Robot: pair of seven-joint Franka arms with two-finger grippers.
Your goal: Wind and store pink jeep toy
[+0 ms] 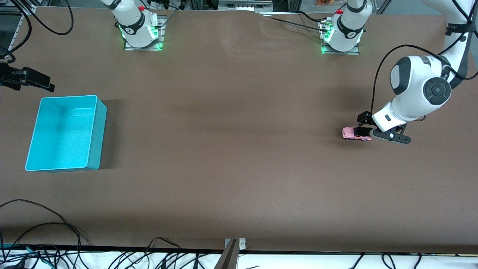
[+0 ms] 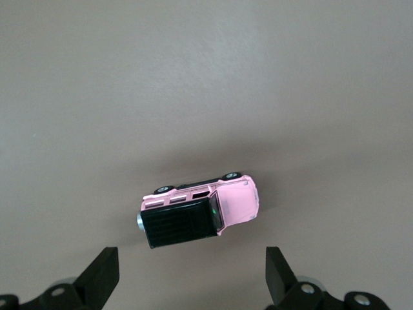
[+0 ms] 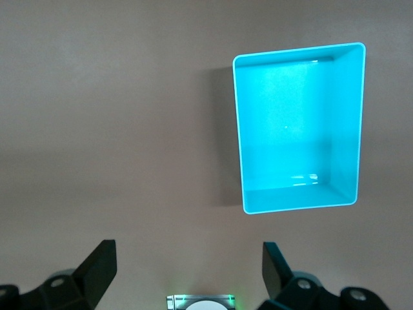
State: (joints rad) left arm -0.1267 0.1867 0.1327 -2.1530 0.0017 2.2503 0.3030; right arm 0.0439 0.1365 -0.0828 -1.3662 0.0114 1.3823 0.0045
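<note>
While you watch the front view, your left gripper point(image 1: 368, 129) hangs low over the pink jeep toy point(image 1: 354, 133), which sits on the brown table point(image 1: 231, 149) toward the left arm's end. The toy rests on its wheels, its black roof panel partly under the fingers. Your right gripper point(image 1: 28, 80) waits at the right arm's end of the table, at about eleven o'clock from the turquoise bin point(image 1: 98, 130), which stands well apart from the toy.

Moving to the left wrist view, you see the toy point(image 2: 200, 213) lying on bare table between the two fingertips point(image 2: 103, 274), which stand spread wide and touch nothing. The black roof is at the toy's seven o'clock end, the pink hood at two o'clock.

From the right wrist view, you see the bin point(image 3: 345, 129) at about two o'clock of the picture, nothing inside it. Your right gripper point(image 3: 187, 274) shows its fingers parted, holding nothing, over bare table.
</note>
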